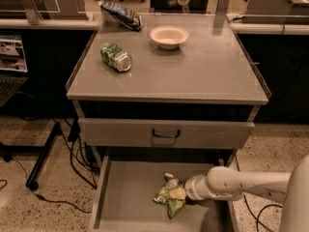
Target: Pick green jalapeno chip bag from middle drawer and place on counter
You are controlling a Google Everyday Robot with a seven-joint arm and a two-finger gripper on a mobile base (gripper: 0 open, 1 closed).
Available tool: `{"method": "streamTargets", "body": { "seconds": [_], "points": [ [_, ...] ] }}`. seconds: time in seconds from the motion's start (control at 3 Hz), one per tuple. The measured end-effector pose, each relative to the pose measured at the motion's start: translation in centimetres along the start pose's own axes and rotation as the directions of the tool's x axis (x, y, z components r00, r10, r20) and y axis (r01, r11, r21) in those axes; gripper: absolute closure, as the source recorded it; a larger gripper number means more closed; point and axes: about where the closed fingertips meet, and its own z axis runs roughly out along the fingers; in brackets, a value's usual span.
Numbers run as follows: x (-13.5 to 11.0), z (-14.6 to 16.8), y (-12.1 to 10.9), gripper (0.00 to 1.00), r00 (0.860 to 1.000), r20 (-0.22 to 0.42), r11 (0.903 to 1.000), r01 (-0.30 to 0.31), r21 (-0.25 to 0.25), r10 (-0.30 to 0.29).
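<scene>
One white arm reaches in low from the right. Its gripper (183,193) meets the right side of the small crumpled glossy green jalapeno chip bag (166,200). The bag lies front-to-back on the floor of the wide shallow grey metal middle drawer (125,190). Whether the gripper has closed on it, I cannot tell. The flat grey metal counter (207,71) is higher up and farther back.

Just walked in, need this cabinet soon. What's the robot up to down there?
The robot's gripper is down in the open middle drawer, at the green jalapeno chip bag, which lies crumpled inside it. The counter holds a green can, a bowl and a dark blue bag.
</scene>
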Motion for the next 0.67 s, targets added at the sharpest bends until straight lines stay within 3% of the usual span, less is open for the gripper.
{"method": "streamTargets", "body": {
  "seconds": [0.33,0.67],
  "points": [
    [-0.01,0.02,0.06,0.96,1.0,0.0,1.0,0.0,-0.002,0.0],
    [-0.01,0.01,0.06,1.0,1.0,0.0,1.0,0.001,-0.002,-0.001]
  ]
}}
